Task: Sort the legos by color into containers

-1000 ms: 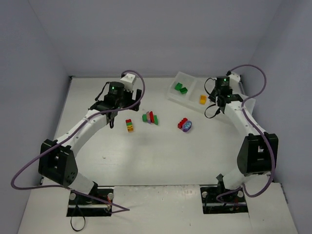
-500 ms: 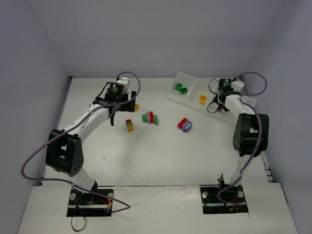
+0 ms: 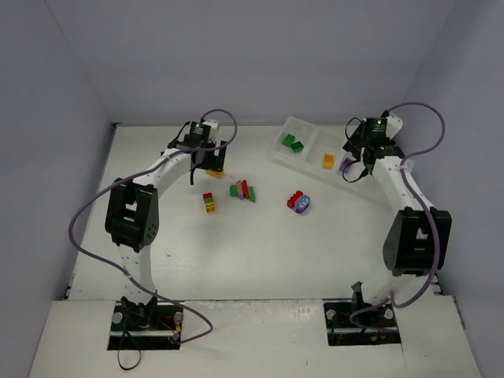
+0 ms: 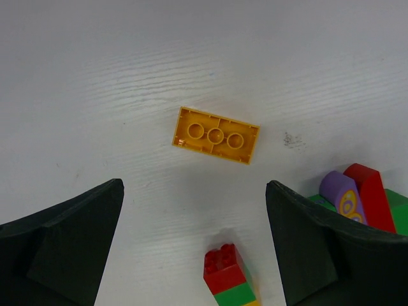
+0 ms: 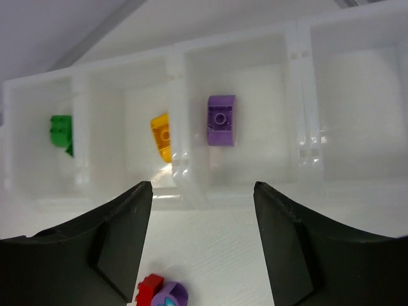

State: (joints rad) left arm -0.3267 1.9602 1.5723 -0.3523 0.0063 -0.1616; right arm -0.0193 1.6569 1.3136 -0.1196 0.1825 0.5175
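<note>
- upper middle of the left wrist view: one orange brick (image 4: 215, 135) lies flat on the table (image 4: 95, 76) with its hollow underside up, slightly skewed and apart from every other piece.
- left gripper (image 4: 194, 189) hangs over it, jaws spread wide with nothing between them. the brick sits a little ahead of the fingertip line, not yet straddled.
- lower middle of the same view: a red-over-green stack (image 4: 228, 277). right edge: a cluster of green, purple and red pieces (image 4: 357, 197) packed together.
- right wrist view: the tray (image 5: 177, 95) runs across the upper frame.
  - first compartment on the left holds a green brick (image 5: 62, 131)
  - second holds a yellow-orange brick (image 5: 162, 136)
  - third holds a purple brick (image 5: 221, 120), resting free of the fingers
  - fourth looks bare
- right gripper (image 5: 203, 186) hovers by the tray's near wall, jaws parted and empty.
- centre right of the top view: a red brick with the rounded purple piece (image 3: 298, 201) touching it, on the table and well apart from the tray.
- step in hand, as i read it: the left arm is lining up a pick on the orange brick. sorting is early to midway, with most pieces unsorted.
- next move calls for:
  - nudging forward so the brick centres between the fingers
  - possibly turning the wrist to close across the narrow sides rather than the long ends
  - lowering and closing
  - carrying it to the second compartment
- risk: a skewed brick may twist out as the jaws close.
</note>
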